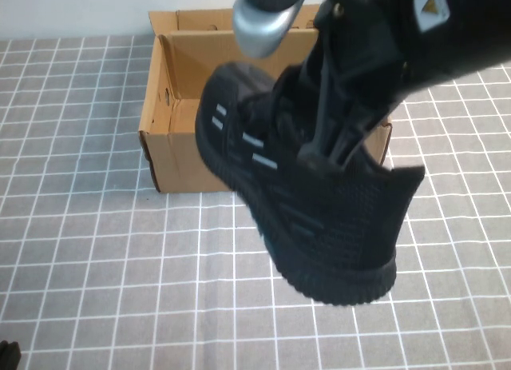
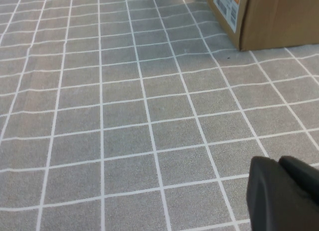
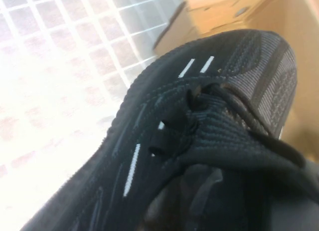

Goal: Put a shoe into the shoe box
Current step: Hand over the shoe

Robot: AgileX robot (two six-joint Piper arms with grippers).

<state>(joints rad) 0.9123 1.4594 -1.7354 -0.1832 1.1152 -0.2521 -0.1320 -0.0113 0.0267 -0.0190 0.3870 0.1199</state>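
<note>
We see a grey fabric-like table covering with a white grid of square cells [image 1: 88, 250] filling almost everything from 3 through 6 to 9 o'clock in the high view. Grid lines wobble a bit, so the surface isn't perfectly flat. At 12 o'clock, a plain pale bluish-white wall [image 1: 72, 10] meets it. Light is even; in the right wrist view the grid washes out bright white.
</note>
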